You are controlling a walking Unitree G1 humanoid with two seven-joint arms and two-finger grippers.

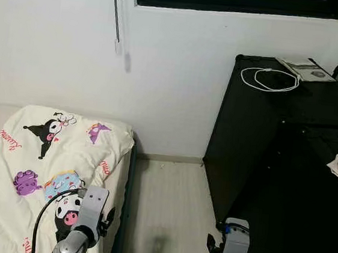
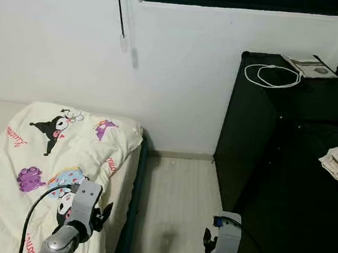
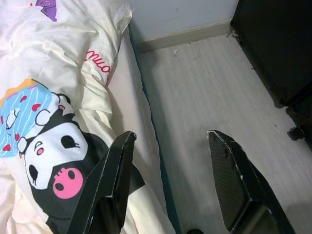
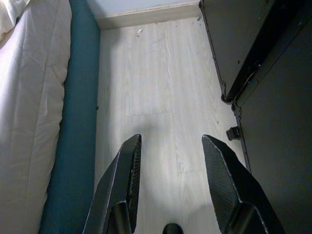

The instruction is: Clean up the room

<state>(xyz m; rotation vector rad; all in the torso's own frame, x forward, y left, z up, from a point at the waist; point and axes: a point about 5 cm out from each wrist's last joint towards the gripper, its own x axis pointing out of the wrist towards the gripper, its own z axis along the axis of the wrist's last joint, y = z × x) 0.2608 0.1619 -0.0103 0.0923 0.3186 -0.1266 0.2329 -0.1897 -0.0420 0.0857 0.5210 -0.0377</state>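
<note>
The left gripper (image 3: pixel 170 183) hangs with fingers apart over the edge of a cartoon-print duvet (image 1: pixel 50 162) on the bed at left. The right gripper (image 4: pixel 170 183), fingers also apart, hangs above pale wood floor (image 4: pixel 151 87). In the head views, a white cable (image 1: pixel 269 79) and booklet (image 1: pixel 305 69) lie on the black desk (image 1: pixel 315 112), far right.

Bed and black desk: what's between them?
Bare pale wood floor between bed and desk, seen in both eye views; a few small specks near the baseboard.
</note>
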